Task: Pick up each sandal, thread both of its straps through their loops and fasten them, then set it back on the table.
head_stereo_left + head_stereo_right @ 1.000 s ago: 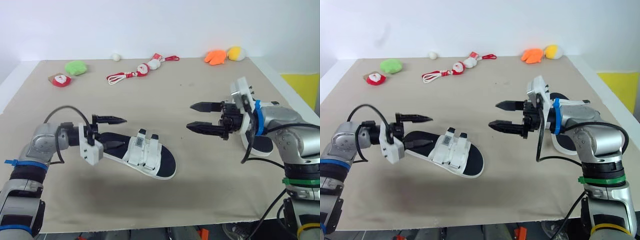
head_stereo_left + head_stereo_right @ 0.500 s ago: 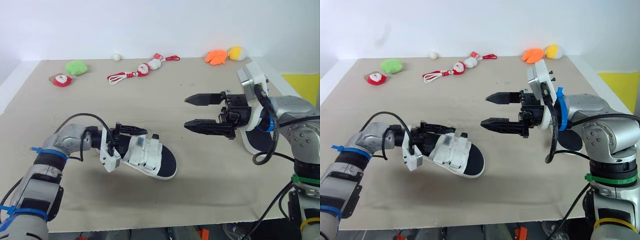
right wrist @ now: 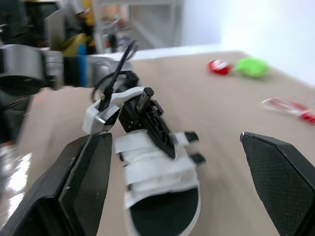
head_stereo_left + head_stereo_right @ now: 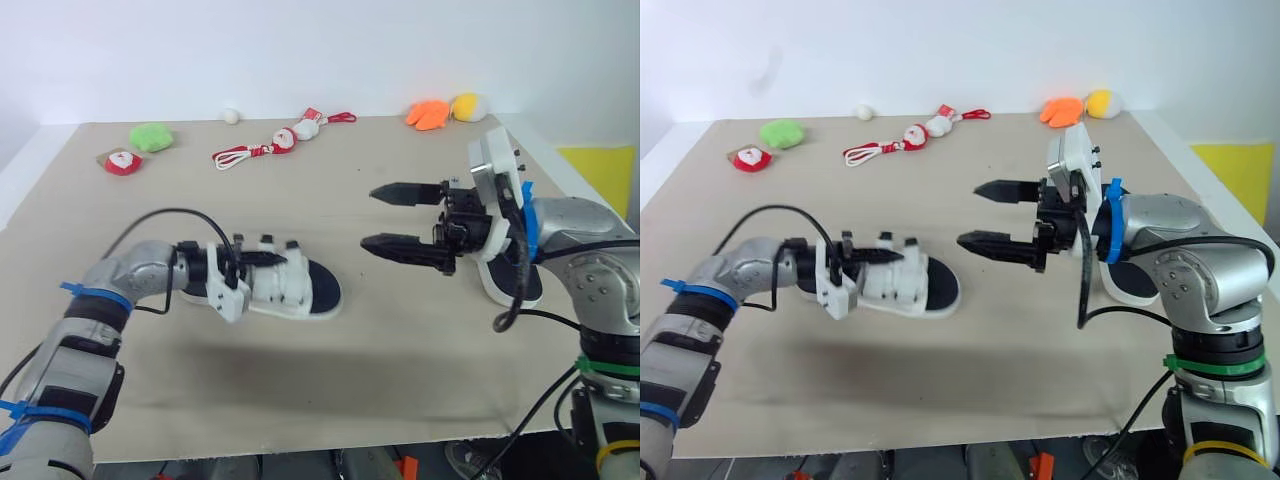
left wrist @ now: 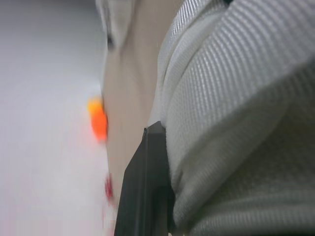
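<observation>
L gripper (image 4: 262,268) was clamped on the sandal (image 4: 303,292) from its heel side, near-left on the table (image 4: 350,170). One black finger lay over the ribbed white fabric straps. Sandal had a white rim, flat black insole and rounded toe. Its long axis ran L-R, toe twd robot's right. 2nd sandal (image 4: 1130,282), also white rim w/ black insole, lay at the table's right edge, partly behind the R arm. R gripper (image 4: 368,216) hovered right of the sandal, apart from it, its pointed black fingers spread wide, holding nothing. Along the far edge: green plush (image 4: 152,135), red-white charms on red cord (image 4: 270,146), orange plush (image 4: 430,114), yellow plush (image 4: 468,106).
</observation>
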